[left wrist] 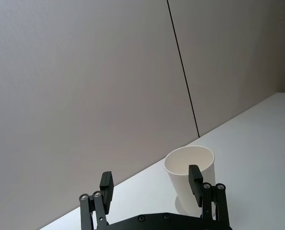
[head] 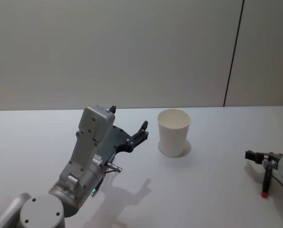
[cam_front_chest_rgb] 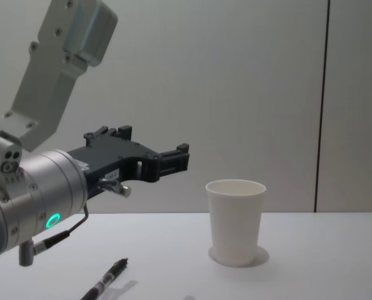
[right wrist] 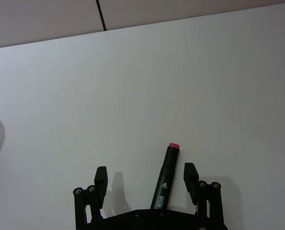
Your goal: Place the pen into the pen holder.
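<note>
Your right claw (right wrist: 145,171) sits open astride the pen (right wrist: 165,179), apparently not touching it. Your left claw (left wrist: 151,176) hovers open by the pen holder (left wrist: 179,183).

Two pens (right wrist: 165,179) (cam_front_chest_rgb: 104,281) — one pen holder (head: 174,132)

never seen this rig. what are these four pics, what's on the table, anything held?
It is a two-armed robot at a white table. Four cameras, one moment: head looks down, chest looks across, and one camera rides on each wrist. The white paper cup is the pen holder. The left gripper hangs open in the air beside it, empty. The right gripper is open too, with a red-tipped pen between its fingers, not clamped. A second pen lies on the table near the left arm. Nothing is held.
</note>
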`<action>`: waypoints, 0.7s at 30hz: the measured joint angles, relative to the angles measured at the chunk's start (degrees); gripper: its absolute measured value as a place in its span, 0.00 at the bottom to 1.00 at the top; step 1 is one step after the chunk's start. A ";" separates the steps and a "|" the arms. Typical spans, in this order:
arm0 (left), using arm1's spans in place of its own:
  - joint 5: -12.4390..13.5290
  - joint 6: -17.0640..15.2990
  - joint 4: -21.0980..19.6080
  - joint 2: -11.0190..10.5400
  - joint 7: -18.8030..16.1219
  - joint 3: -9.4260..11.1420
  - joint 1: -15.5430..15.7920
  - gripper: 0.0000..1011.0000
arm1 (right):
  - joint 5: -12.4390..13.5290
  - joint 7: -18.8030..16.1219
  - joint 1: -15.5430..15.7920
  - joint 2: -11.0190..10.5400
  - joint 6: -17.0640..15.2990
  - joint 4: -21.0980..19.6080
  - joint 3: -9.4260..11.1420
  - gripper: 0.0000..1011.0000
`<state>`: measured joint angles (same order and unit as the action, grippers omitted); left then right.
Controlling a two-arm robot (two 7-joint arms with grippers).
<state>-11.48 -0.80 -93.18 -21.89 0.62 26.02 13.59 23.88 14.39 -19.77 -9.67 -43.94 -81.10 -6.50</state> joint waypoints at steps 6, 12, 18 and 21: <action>0.00 0.00 0.00 0.00 0.00 0.00 0.00 0.99 | -0.08 0.06 0.20 0.09 -0.16 0.31 0.29 0.99; 0.00 0.00 0.00 0.00 0.00 0.00 0.00 0.99 | -0.29 -0.06 0.15 0.16 -0.07 0.91 0.55 0.99; 0.00 0.00 0.00 0.00 0.00 0.00 0.00 0.99 | -0.77 -0.64 -0.22 0.28 0.25 1.78 0.70 0.99; 0.00 0.00 0.00 0.00 0.00 0.00 0.00 0.99 | -1.04 -1.02 -0.41 0.32 0.51 2.17 0.74 0.97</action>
<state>-11.48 -0.80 -93.18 -21.89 0.62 26.02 13.59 22.83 13.37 -20.18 -9.35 -43.44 -78.93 -5.76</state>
